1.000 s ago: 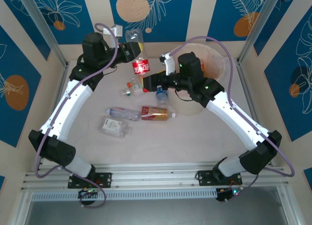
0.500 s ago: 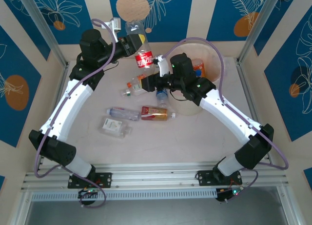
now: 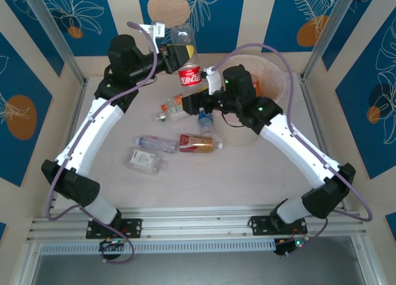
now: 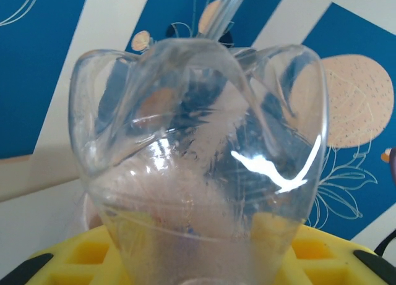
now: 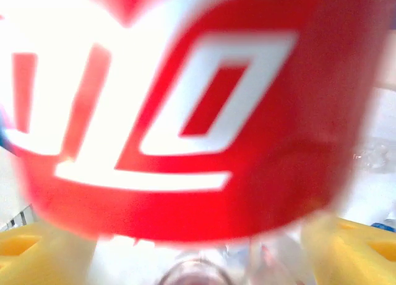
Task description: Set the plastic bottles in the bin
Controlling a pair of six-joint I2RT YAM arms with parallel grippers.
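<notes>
My left gripper (image 3: pixel 182 50) is shut on a clear plastic bottle with a red label (image 3: pixel 190 75) and holds it in the air at the back of the table. In the left wrist view the bottle's lobed base (image 4: pixel 198 112) rises beyond the yellow fingers (image 4: pixel 68 263). My right gripper (image 3: pixel 190 101) stands open just below this bottle. In the right wrist view the blurred red label (image 5: pixel 185 112) looms close, and the clear neck end lies between the wide-apart yellow fingers (image 5: pixel 25 248); whether they touch it is unclear. The cream bin (image 3: pixel 286 81) stands behind the right arm.
Several plastic bottles lie mid-table: an orange-labelled one (image 3: pixel 173 106), a blue-capped one (image 3: pixel 205 121), a clear one (image 3: pixel 154 143), a brown-labelled one (image 3: pixel 199 144) and a flattened one (image 3: pixel 147 160). Metal frame posts stand at both sides. Free tabletop lies towards the near edge.
The left gripper has lifted the red-labelled bottle up and to the right, toward the right gripper. The right arm has shifted slightly and stays by the bottle.
</notes>
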